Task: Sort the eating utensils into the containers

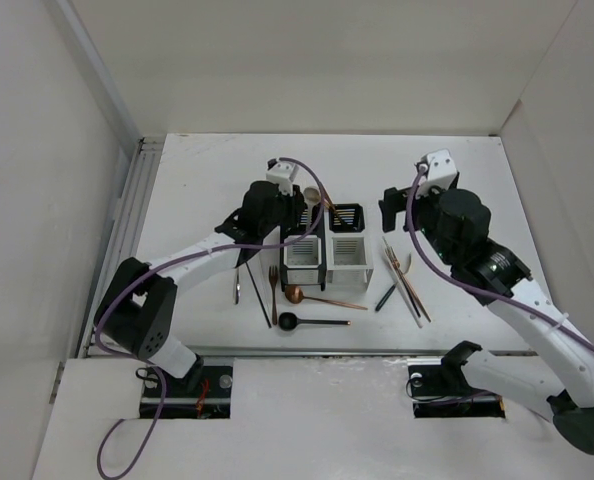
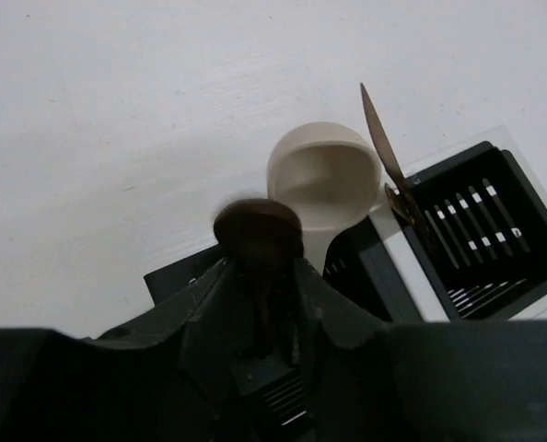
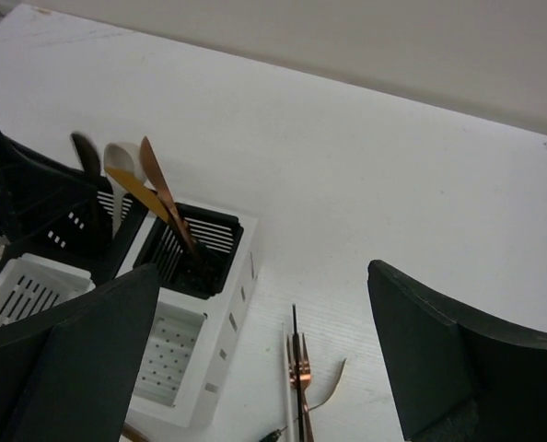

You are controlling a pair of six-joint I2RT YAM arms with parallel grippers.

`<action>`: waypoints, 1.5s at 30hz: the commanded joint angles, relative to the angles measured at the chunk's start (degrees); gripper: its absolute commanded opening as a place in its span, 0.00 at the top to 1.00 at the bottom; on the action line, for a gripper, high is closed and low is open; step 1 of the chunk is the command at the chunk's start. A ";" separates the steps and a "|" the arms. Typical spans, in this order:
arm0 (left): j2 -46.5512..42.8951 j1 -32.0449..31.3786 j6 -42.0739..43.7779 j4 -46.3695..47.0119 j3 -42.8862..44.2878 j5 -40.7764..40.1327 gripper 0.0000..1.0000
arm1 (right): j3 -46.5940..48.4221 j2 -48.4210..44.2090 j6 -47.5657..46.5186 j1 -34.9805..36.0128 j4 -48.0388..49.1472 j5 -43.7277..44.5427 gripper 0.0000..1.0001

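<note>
The left fingers [image 2: 204,308] hang over the far-left black compartment [image 2: 163,276] of the caddy [image 1: 327,262]; a dark brown spoon [image 2: 258,226] stands upright between them, bowl up and handle down into that compartment, beside a cream spoon [image 2: 324,175]. The bowl is smeared in the left wrist view, so I cannot tell whether the fingers are pinching the handle or have let it go. A copper knife [image 2: 382,138] leans in the far-right black compartment [image 2: 494,230]; both white compartments, on the caddy's near side, look empty.

The right fingers [image 3: 80,350] are spread wide with nothing in them, hovering just right of the caddy. The next pick likely turns on that: a bundle of chopsticks and slim copper pieces [image 1: 407,285] lies on the bench [image 1: 197,190] right of the caddy, long axes running roughly far to near, almost under those fingers, so the right arm is the nearer one; a straight descent with the fingers set across the shafts should do.

A copper spoon [image 1: 312,296] and a black spoon [image 1: 312,322] lie crosswise on the caddy's near side; more pieces lie to its near left, closer to the left arm.
</note>
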 commanded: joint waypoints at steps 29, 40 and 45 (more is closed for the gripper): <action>-24.76 3.96 -3.18 -10.21 -6.67 -22.22 0.38 | -2.24 32.11 2.97 -23.01 -28.85 -24.00 0.62; -27.41 5.63 -4.77 -10.21 -10.71 -22.22 0.34 | -6.20 37.29 5.35 -19.50 -23.04 -25.84 0.65; -27.41 6.16 -5.30 -10.21 -10.71 -21.70 0.33 | -6.20 38.96 7.46 -17.30 -21.81 -23.38 0.77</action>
